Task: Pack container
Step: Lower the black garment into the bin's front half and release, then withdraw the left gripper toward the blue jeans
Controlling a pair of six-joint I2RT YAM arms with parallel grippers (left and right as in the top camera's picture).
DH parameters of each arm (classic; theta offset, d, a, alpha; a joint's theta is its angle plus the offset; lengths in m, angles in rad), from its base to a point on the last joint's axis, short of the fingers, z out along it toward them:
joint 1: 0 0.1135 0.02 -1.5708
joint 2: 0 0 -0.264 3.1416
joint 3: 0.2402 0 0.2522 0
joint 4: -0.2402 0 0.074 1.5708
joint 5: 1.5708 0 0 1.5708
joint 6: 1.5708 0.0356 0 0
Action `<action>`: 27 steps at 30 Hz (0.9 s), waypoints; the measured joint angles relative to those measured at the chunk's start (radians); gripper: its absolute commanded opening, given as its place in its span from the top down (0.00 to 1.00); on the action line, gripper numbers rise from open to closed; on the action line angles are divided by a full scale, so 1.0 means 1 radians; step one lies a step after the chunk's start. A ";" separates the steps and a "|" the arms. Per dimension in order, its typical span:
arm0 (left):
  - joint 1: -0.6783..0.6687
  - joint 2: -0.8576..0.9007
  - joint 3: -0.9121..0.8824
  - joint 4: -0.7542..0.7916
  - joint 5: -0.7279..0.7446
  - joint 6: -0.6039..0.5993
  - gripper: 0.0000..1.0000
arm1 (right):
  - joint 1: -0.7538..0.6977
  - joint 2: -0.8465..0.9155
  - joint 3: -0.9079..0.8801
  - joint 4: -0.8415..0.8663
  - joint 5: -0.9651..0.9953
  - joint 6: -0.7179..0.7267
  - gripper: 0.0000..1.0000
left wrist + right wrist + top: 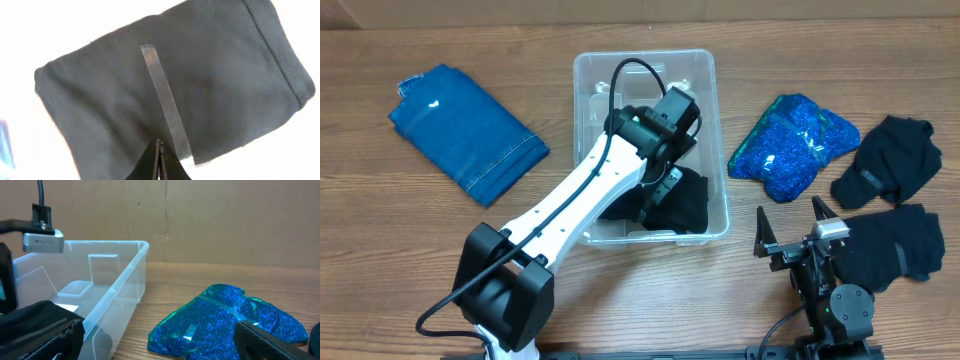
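Container (645,57) sits mid-table toward the far edge, with a black garment (690,200) at its near end. Left tool (159,144) is over that garment, fingers pressed together. Right tool (790,235) stands wide by the near edge.

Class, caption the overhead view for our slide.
Left fingers in the container above a black garment; denim and sequinned fabric outside.

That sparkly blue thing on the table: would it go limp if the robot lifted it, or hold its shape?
Probably limp: the blue garment lies folded in soft, uneven lumps on the table, so it would likely sag and unfold. Its shiny, glittery surface may make it somewhat slippery. It looks thin, so likely light.
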 measured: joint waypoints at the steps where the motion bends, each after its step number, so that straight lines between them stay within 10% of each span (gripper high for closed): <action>1: 0.000 0.000 -0.029 0.039 -0.010 -0.014 0.96 | 0.000 0.000 0.000 0.001 0.000 0.000 0.00; 21: 0.001 0.002 -0.287 0.073 0.085 -0.151 0.96 | 0.000 0.000 0.000 -0.001 0.000 0.000 0.00; 27: 0.021 0.001 0.067 -0.043 0.051 -0.227 0.96 | 0.000 0.000 0.000 0.000 0.000 0.000 0.00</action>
